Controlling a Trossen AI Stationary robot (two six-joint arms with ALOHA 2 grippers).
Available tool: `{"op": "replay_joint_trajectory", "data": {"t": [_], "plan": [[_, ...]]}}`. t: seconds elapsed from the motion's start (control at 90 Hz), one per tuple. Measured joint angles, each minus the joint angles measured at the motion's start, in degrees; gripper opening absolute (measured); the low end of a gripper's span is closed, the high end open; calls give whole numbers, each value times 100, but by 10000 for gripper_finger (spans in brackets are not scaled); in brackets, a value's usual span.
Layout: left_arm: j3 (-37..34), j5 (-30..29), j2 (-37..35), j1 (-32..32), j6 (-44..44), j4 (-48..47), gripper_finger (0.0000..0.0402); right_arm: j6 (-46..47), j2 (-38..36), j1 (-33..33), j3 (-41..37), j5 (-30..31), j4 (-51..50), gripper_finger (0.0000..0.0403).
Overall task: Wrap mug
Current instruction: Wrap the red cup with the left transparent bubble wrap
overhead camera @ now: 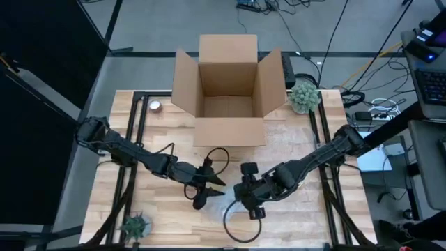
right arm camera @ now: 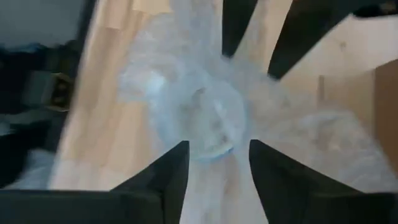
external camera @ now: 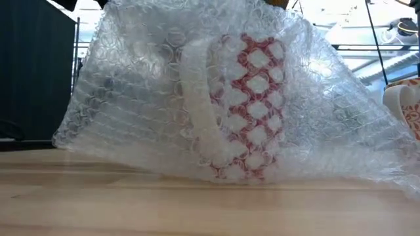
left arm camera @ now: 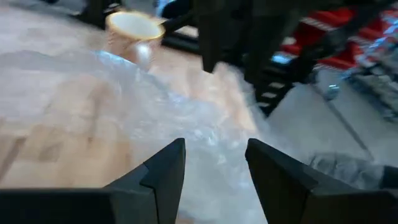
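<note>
A red-and-white patterned mug [external camera: 252, 105] stands upright on the wooden table, handle [external camera: 197, 111] to one side. Clear bubble wrap [external camera: 131, 92] covers it and rises like a tent out of the low view's top. My left gripper [overhead camera: 208, 189] and my right gripper [overhead camera: 249, 197] meet over it near the table's front middle. Each is open, with a clear gap between its fingers. In the right wrist view the mug's round shape [right arm camera: 211, 124] shows through the wrap [right arm camera: 298, 137]. My left gripper has bubble wrap [left arm camera: 214, 165] between its two fingers, coming from the table's left and slanting down. The wrap runs forward from the fingers and down onto the table; how many layers, I cannot tell. My right gripper has a bunched run of bubble wrap [right arm camera: 214, 180] between its two fingers, coming from the table's right. Folds spread out from there over the mug, which stays on the table.
An open cardboard box [overhead camera: 228, 90] stands at the far middle. A small plant [overhead camera: 303, 95] is at the far right and another plant [overhead camera: 136, 224] at the near left. A second mug [external camera: 403, 105] shows at the low view's right edge. A black cable loop [overhead camera: 240, 223] lies near the front.
</note>
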Motion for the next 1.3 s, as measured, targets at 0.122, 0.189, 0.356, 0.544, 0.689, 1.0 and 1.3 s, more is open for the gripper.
{"op": "replay_joint_trajectory", "data": {"t": [0.122, 0.189, 0.356, 0.544, 0.689, 1.0, 1.3], "plan": [[0, 24, 2, -85, 7, 64, 161, 418, -50, 131, 0, -24, -89, 157], [1, 28, 17, -149, 65, 69, 161, 519, -34, 206, 0, -20, -132, 157], [0, 132, 338, -319, 74, 348, 161, 587, 113, 311, 0, -8, -113, 157], [2, 166, 931, -410, 63, 641, 161, 588, 278, 318, 0, 48, 68, 157], [10, 162, 1115, -383, 52, 733, 161, 518, 358, 283, 0, 437, 174, 157], [15, 146, 1150, -378, 60, 717, 161, 307, 586, -163, 7, 733, 697, 147], [15, 121, 1154, -378, 59, 683, 161, 380, 1398, -301, 2, -155, 896, 23]]}}
